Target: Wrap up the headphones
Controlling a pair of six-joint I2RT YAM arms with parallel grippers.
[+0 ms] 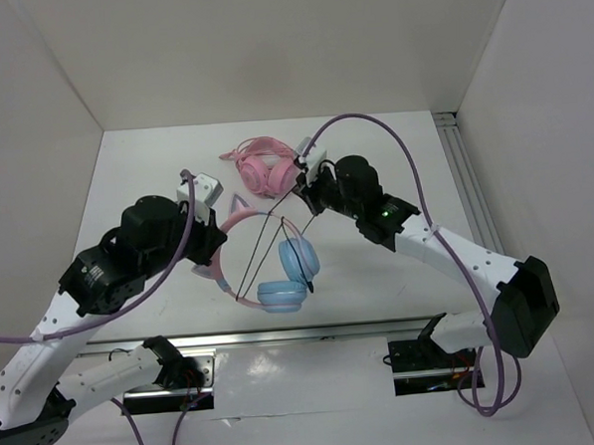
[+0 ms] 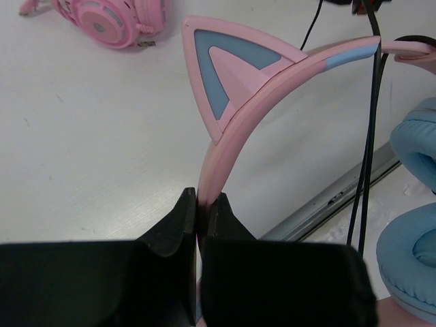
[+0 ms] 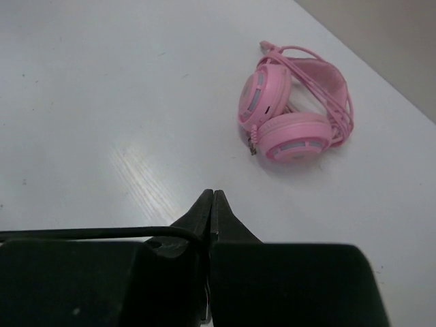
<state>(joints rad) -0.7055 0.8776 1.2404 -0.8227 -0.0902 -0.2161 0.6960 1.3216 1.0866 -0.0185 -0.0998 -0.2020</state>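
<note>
The headphones, with light blue ear cups and a pink cat-ear headband, are held well above the table's near middle. My left gripper is shut on the headband; in the left wrist view its jaws pinch the pink band below a cat ear, with the blue cups at the right. The thin black cable runs taut across the band up to my right gripper. In the right wrist view that gripper is shut on the cable.
The all-pink headphones lie with their cord bundled at the back middle of the table, just beyond my right gripper; they also show in the right wrist view and the left wrist view. A metal rail runs along the near edge.
</note>
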